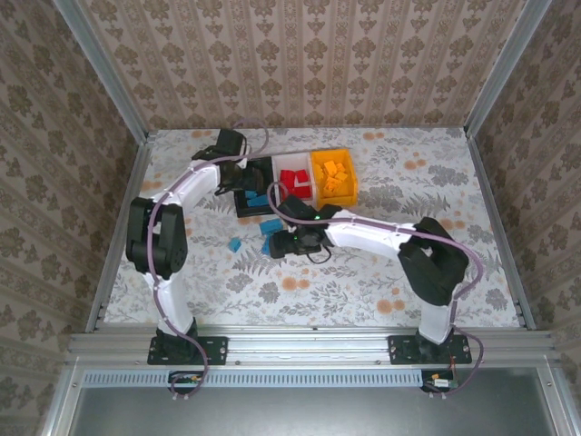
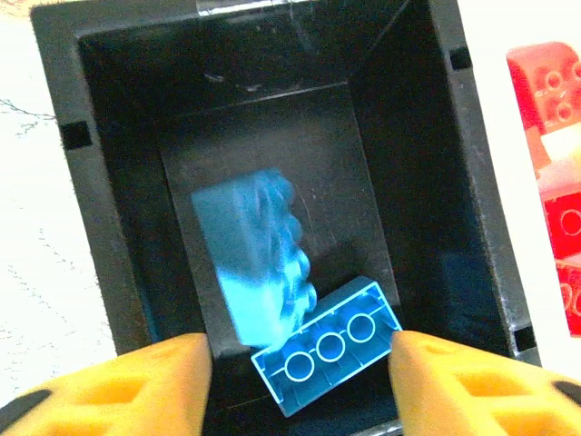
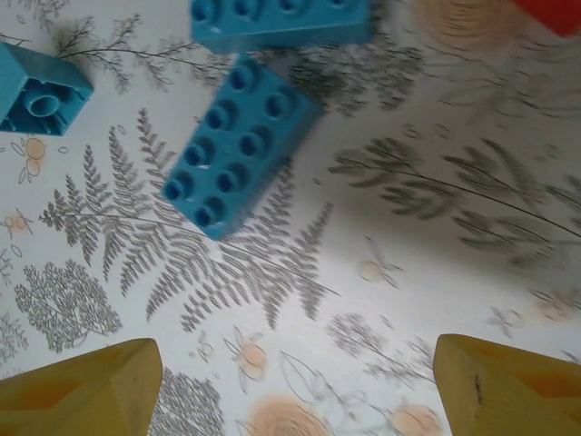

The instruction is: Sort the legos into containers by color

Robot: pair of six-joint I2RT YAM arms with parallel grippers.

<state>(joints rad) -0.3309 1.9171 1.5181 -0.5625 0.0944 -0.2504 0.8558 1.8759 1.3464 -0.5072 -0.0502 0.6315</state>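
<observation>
In the top view, the left pincer (image 1: 245,186) hangs over the black bin (image 1: 263,163), the left one in the row of three bins in the middle of the frame. The right pincer (image 1: 280,243) is low over the desk (image 1: 408,182), just below that bin. A few loose blue legos (image 1: 235,244) lie on the desk beside it, so the right arm is the nearer one to them.

In the left wrist view, the pincer is open. Its yellow fingers (image 2: 136,386) sit apart at the bottom of the frame and hold nothing. Below them, inside the black bin, are a blurry blue brick (image 2: 254,263) and an upside-down blue brick (image 2: 327,354). Red legos (image 2: 558,209) show at the right edge.

In the right wrist view, the pincer is open wide, with one finger in each bottom corner. An eight-stud blue brick (image 3: 241,145) lies studs up on the desk, up and a little left of the gap. Its long side slants from lower left to upper right. I think the pincer must go forward and turn a bit to close on the long sides. Another long blue brick (image 3: 281,20) lies just beside it at the top edge, and a small blue brick (image 3: 41,91) sits at the upper left.
</observation>
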